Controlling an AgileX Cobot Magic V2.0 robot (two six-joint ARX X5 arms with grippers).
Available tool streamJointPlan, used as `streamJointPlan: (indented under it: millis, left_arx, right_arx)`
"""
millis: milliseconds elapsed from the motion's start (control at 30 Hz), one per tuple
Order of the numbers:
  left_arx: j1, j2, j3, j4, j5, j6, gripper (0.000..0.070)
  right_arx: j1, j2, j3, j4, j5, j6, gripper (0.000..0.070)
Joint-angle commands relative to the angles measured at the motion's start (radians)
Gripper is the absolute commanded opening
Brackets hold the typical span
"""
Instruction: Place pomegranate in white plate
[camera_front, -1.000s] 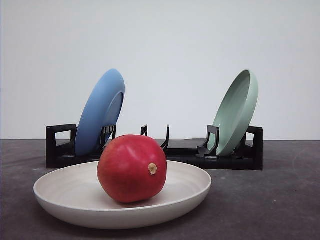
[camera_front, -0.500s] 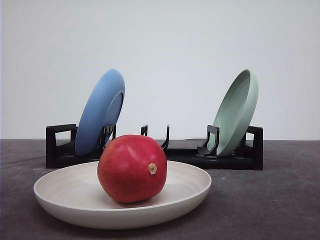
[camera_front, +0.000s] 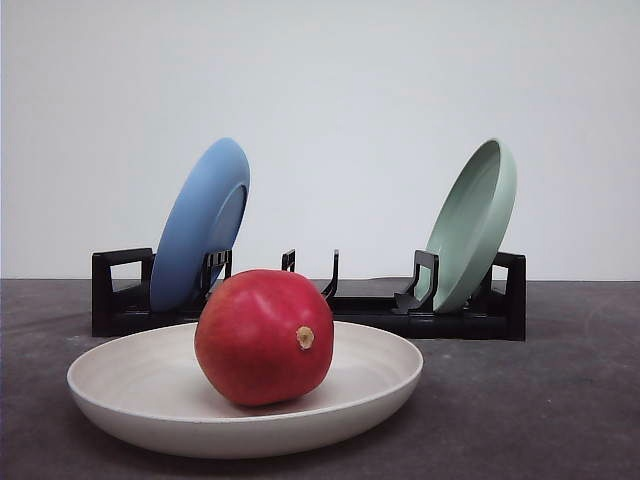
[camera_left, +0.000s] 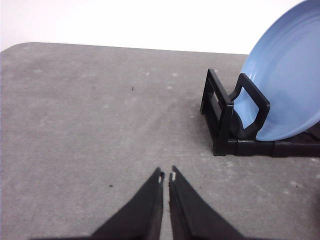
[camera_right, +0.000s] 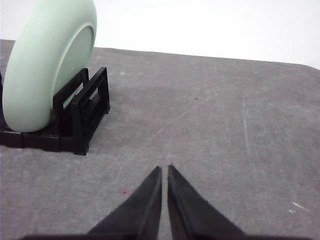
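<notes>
— Nothing has moved since a second ago, has it?

— No. Same as before. See, the pomegranate (camera_front: 263, 337) sits in the white plate (camera_front: 130, 385), a bit left of the middle of the table (camera_front: 540, 400), with its little stem nub facing us.

— So is the job done?

— I think so. The fruit is where it should be, and nobody is holding it.

— Where are the pincers?

— The left gripper (camera_left: 166, 177) hangs over bare table near the blue plate (camera_left: 287, 85) in the black rack (camera_left: 225, 125). Its two tips are almost touching, with nothing between them. The right gripper (camera_right: 164, 170) is pressed together too, holding nothing, close to the green plate (camera_right: 45, 65).

— What should they do next?

— Not much, I guess. Just keep away so the fruit doesn't get bumped and roll out.
</notes>
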Motion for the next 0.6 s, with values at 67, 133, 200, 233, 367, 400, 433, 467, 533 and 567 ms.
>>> streamJointPlan:
  millis: [67, 133, 200, 233, 367, 400, 433, 467, 533, 567]
  left_arx:
    - [0.002, -0.001, -0.011, -0.002, -0.005, 0.005, 0.0]
    - [0.002, -0.001, -0.011, -0.002, -0.005, 0.005, 0.0]
    - [0.002, -0.001, -0.011, -0.002, -0.005, 0.005, 0.0]
    - [0.002, -0.001, -0.011, -0.002, -0.005, 0.005, 0.0]
    - [0.002, -0.001, -0.011, -0.002, -0.005, 0.005, 0.0]
    - [0.002, -0.001, -0.011, -0.002, -0.005, 0.005, 0.0]
    - [0.002, -0.001, -0.011, -0.002, -0.005, 0.005, 0.0]
    - [0.002, -0.001, -0.011, -0.002, -0.005, 0.005, 0.0]
    - [0.002, -0.001, -0.011, -0.002, -0.005, 0.005, 0.0]
    - [0.002, -0.001, -0.011, -0.002, -0.005, 0.005, 0.0]
  right_arx:
    - [0.0, 0.0, -0.004, 0.01, 0.001, 0.014, 0.0015]
    - [0.0, 0.0, -0.004, 0.01, 0.001, 0.014, 0.0015]
    - [0.0, 0.0, -0.004, 0.01, 0.001, 0.014, 0.0015]
    - [0.0, 0.0, -0.004, 0.01, 0.001, 0.014, 0.0015]
    - [0.0, 0.0, -0.004, 0.01, 0.001, 0.014, 0.0014]
    - [0.0, 0.0, -0.004, 0.01, 0.001, 0.014, 0.0014]
    - [0.0, 0.0, -0.004, 0.01, 0.001, 0.014, 0.0015]
    - [0.0, 0.0, -0.004, 0.01, 0.001, 0.014, 0.0015]
    - [0.0, 0.0, -0.004, 0.01, 0.001, 0.014, 0.0015]
    - [0.0, 0.0, -0.004, 0.01, 0.001, 0.014, 0.0015]
